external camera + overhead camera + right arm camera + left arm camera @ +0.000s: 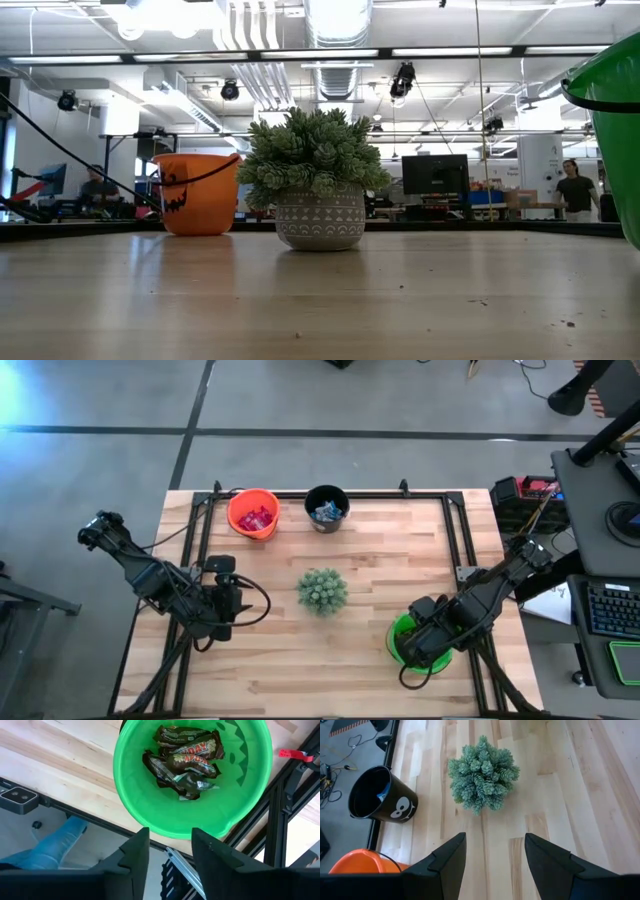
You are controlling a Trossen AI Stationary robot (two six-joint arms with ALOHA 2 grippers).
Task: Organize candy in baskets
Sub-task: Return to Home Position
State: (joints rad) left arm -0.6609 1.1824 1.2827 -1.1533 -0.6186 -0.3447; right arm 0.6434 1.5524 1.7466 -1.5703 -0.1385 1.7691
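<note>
Three baskets stand on the wooden table. The orange basket (252, 513) holds red candy and the black basket (327, 507) holds blue candy, both at the far edge. The green basket (192, 775) stands near the right front and holds several dark brown candy bars (186, 759). My right gripper (170, 852) hovers open above the green basket's near rim with nothing between its fingers; in the high view this gripper (428, 643) covers much of the basket. My left gripper (495, 855) waits open at the table's left (222, 610), pointing toward the plant.
A spiky green plant (322, 591) in a grey pot (320, 220) stands at the table's middle. A black metal frame (455, 530) runs along the table's edges. A person's leg in blue jeans (55, 845) shows beside the table's near edge.
</note>
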